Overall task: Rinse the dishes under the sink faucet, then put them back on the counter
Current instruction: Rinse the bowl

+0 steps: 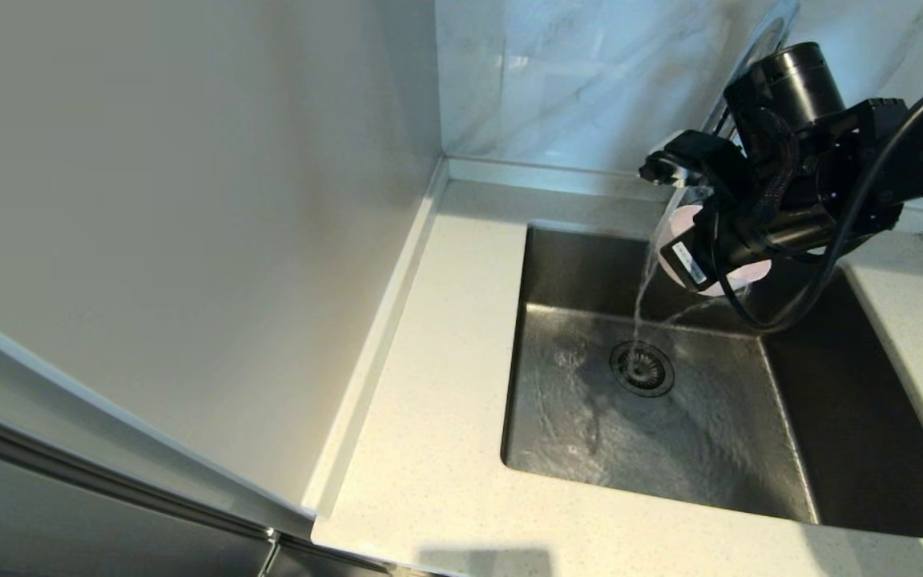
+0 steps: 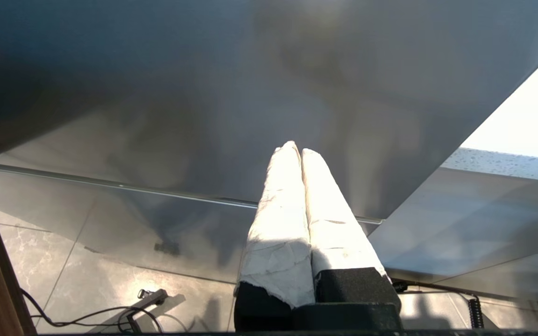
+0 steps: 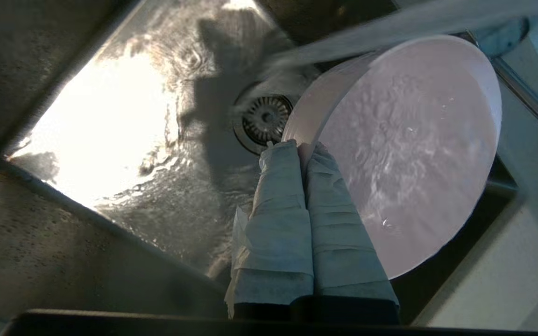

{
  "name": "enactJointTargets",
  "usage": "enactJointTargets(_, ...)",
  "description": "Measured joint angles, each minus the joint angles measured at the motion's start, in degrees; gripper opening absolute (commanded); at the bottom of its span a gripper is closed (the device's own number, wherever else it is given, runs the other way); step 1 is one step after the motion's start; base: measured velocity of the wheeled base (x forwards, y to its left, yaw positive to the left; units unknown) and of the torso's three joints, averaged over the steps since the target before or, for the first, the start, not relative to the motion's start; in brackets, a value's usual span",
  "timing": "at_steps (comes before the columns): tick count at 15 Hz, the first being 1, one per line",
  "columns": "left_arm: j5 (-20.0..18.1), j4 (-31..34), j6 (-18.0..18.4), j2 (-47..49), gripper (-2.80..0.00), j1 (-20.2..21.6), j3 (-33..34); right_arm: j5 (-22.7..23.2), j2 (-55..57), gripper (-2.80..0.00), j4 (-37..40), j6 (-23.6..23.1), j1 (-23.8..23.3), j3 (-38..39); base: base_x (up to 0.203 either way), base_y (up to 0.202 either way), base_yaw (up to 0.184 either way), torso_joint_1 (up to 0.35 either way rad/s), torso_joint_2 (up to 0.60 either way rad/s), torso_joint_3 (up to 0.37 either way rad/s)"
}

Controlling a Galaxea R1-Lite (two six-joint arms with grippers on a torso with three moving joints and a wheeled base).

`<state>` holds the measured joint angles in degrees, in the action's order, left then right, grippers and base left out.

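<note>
Jaws of the right gripper (image 3: 302,150) pinch the water-filled pink bowl (image 3: 404,154).

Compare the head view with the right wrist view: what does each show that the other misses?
Only the head view shows the marble-veined wall tiles, the wide stretch of counter left of the sink, and the right arm from outside.

Only the right wrist view shows the right gripper shut on the pink bowl's rim, with water sheeting across the bowl's inside.

Both show the sink, its drain strainer, the running water and the tilted bowl above the basin.
</note>
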<state>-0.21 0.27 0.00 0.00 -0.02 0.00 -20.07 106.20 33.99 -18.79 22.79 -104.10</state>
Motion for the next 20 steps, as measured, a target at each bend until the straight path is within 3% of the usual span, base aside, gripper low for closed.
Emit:
enactJointTargets(5, -0.01, 0.0, 0.0, 0.0, -2.8, 0.0, 0.0, -0.87, -3.09, -2.8, -0.01, 1.31, -2.51, 3.88, 0.0, 0.0, 0.0, 0.0, 0.0, 0.0)
enactJointTargets(11, 0.02, -0.02, 0.0, 0.0, -2.8, 0.02, 0.0, 3.04, -5.97, -2.8, 0.32, 19.22, -4.36, 6.64, 0.0, 0.0, 0.0, 0.0, 0.0, 0.0)
enactJointTargets(16, 0.02, -0.02, 0.0, 0.0, -2.8, 0.02, 0.0, 15.06, -7.81, -2.8, 1.61, 32.76, -9.59, 8.92, 0.0, 0.0, 0.0, 0.0, 0.0, 0.0)
enactJointTargets(20, 0.01, -0.05, 0.0, 0.0, -2.8, 0.02, 0.0, 24.29, -9.93, -2.8, 1.75, 38.03, -14.61, 13.68, 0.0, 0.0, 0.0, 0.0, 0.0, 0.0)
